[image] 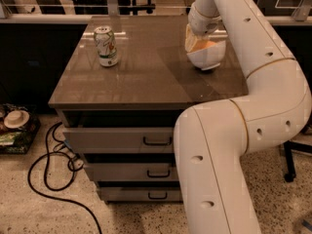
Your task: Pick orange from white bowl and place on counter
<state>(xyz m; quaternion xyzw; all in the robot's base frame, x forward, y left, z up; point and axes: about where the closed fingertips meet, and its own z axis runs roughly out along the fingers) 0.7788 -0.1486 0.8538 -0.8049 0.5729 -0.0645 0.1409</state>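
Note:
The white bowl [209, 59] stands on the right side of the grey-brown counter [146, 69]. The orange [207, 45] shows just above the bowl's rim, partly hidden by my gripper. My gripper [194, 42] reaches down from the white arm onto the bowl's left rim, right against the orange. I cannot see whether it holds the fruit.
A green and white soda can [106, 46] stands upright on the counter's left side. Three grey drawers [122, 139] with black handles are below. A black cable [48, 179] and clutter [14, 123] lie on the floor at left. My arm's large lower links fill the right foreground.

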